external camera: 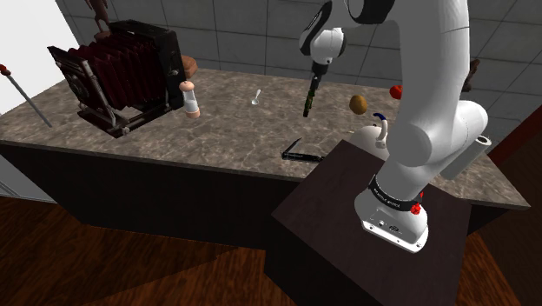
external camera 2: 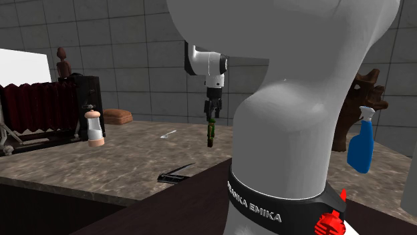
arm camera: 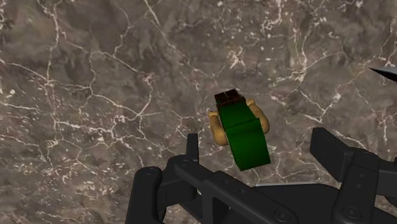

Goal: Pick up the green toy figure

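The green toy figure has a green body, tan arms and dark brown feet. It stands upright on the marble counter. My black gripper is open above its upper end. In the second exterior view the figure stands on the counter below the gripper. From the wrist view, the figure sits between the fingers of the gripper, its feet pointing away toward the counter.
An old bellows camera stands at the counter's far left, a small white bottle beside it. A spoon, a flat black tool, a brown lump and a white jug lie around. A blue spray bottle stands at the right.
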`<act>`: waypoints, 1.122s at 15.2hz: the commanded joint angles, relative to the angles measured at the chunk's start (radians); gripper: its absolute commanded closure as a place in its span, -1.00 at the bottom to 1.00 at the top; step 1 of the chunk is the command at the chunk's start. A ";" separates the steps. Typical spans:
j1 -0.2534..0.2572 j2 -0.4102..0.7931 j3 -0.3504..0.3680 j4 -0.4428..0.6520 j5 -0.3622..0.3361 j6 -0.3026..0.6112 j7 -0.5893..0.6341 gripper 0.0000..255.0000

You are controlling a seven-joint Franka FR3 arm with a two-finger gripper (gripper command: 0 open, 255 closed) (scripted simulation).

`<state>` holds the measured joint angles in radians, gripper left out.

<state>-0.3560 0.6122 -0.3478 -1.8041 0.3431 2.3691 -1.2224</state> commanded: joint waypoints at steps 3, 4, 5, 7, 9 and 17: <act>-0.012 0.043 0.016 0.008 0.019 0.035 -0.014 -1.00; -0.015 0.053 0.019 0.009 0.023 0.044 -0.017 -1.00; -0.016 0.059 0.021 0.010 0.026 0.048 -0.019 -1.00; -0.016 0.059 0.021 0.010 0.026 0.048 -0.019 1.00; -0.016 0.059 0.021 0.010 0.026 0.048 -0.018 1.00; -0.014 0.049 0.018 0.009 0.022 0.040 -0.016 1.00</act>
<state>-0.3703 0.6648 -0.3279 -1.7960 0.3668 2.4129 -1.2396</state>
